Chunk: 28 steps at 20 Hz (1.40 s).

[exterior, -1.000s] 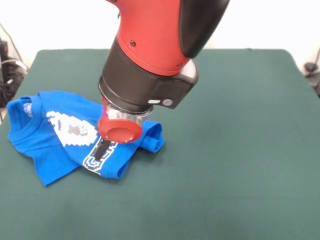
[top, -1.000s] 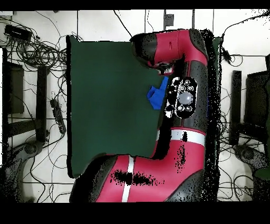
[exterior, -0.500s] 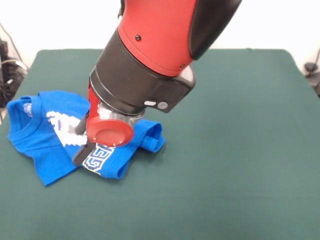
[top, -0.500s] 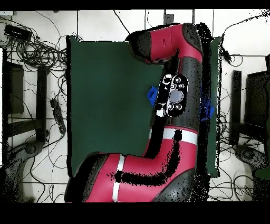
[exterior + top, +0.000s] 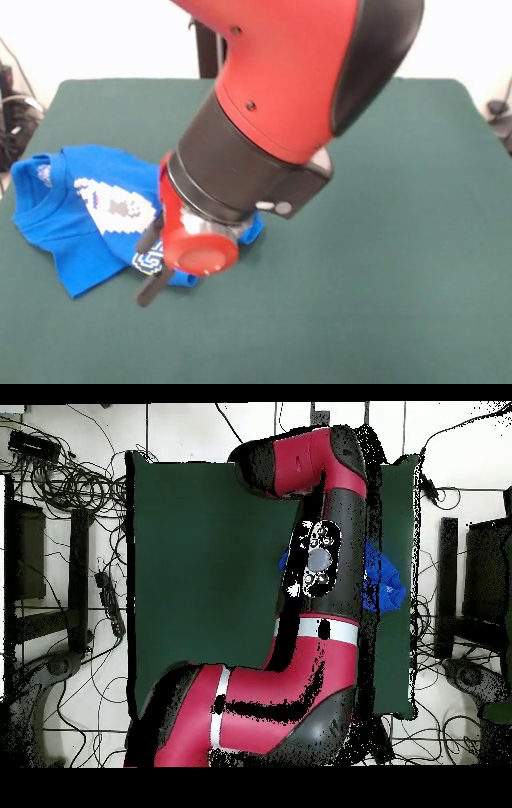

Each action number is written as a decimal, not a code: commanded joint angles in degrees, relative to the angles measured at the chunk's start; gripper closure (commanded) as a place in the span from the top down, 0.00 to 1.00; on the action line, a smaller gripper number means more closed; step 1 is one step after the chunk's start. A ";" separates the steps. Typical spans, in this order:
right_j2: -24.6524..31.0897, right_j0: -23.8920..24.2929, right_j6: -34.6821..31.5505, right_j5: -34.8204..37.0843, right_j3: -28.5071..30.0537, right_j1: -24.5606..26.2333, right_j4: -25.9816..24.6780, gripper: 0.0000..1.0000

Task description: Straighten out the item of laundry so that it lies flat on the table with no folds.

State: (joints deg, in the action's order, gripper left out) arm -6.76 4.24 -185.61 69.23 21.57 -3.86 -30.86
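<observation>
End effector (image 5: 152, 268) fingers spread, over crumpled blue T-shirt (image 5: 72, 216) — lettering unreadable, green table (image 5: 384, 264)

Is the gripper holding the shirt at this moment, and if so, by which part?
Nothing is visibly held. The gripper hangs over the T-shirt's lower hem, fingers apart, with no cloth seen between them.

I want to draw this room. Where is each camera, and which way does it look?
Front view: sits across the table from the robot, looking at it; shows the blue T-shirt, the arm's red and black end, and the hand.
Overhead view: hangs above, looking straight down; shows the whole bent arm, the table, bits of T-shirt, and cables on the floor.
Both share: the arm, the T-shirt and the table.
</observation>
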 commanded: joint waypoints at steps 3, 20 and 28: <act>6.36 -3.25 0.30 4.14 0.01 5.45 4.62 1.00; 2.12 -2.45 11.32 9.71 -3.34 9.91 3.98 1.00; 0.08 -2.13 10.68 7.80 -3.02 10.97 2.67 1.00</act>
State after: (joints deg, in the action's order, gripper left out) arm -7.34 2.62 -185.61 76.34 15.88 6.29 -26.96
